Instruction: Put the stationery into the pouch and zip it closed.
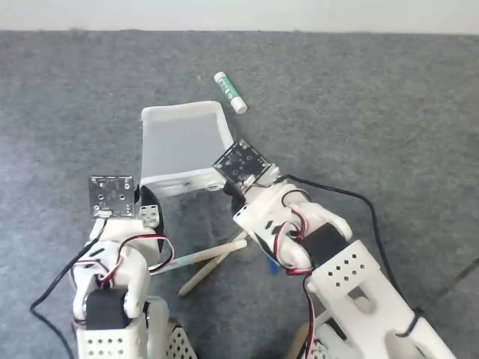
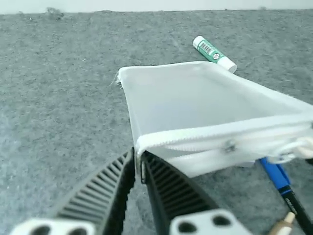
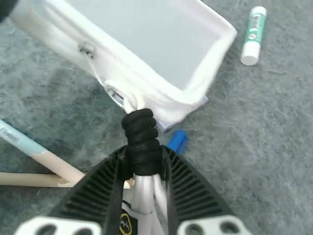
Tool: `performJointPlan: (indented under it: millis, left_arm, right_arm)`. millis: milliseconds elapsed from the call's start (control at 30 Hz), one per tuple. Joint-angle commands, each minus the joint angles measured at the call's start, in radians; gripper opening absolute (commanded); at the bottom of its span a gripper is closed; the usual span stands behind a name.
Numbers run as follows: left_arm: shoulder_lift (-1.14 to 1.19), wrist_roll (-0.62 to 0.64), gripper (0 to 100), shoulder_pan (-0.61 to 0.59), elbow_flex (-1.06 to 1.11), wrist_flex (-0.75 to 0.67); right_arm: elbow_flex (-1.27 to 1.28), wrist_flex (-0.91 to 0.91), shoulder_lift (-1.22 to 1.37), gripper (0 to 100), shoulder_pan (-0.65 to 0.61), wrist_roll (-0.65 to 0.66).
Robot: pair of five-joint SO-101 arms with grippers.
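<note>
A white translucent pouch (image 1: 182,142) is over the grey carpet, its zipped edge raised toward the arms. My left gripper (image 2: 138,157) is shut on the pouch's (image 2: 195,105) near corner, at the end of the zipper. My right gripper (image 3: 143,152) is shut on the black cord pull (image 3: 141,132) tied to the zipper at the pouch's (image 3: 146,39) other corner. A green and white glue stick (image 1: 230,92) lies just beyond the pouch. A blue pen (image 2: 276,175), a light-blue pen (image 3: 22,141) and a wooden pencil (image 1: 209,267) lie on the carpet between the arms.
Grey carpet (image 1: 389,112) stretches on all sides, with open room to the left, right and far side of the pouch. A black cable (image 1: 359,202) trails along the right arm.
</note>
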Motion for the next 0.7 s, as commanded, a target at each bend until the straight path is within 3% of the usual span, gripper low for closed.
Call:
performJointPlan:
  millis: [0, 333, 667]
  left_arm:
    - [-0.021, -0.009, 1, -0.023, -0.012, -0.032]
    - [-0.021, -0.008, 1, -0.106, -0.008, -0.048]
    - [-0.021, -0.008, 1, -0.114, -0.007, -0.046]
  right_arm:
    - [-0.011, -0.004, -0.048, 0.6, 0.073, -0.008]
    - [-0.011, -0.004, -0.048, 0.6, 0.139, -0.008]
    - [-0.018, 0.024, -0.051, 0.6, 0.157, -0.008]
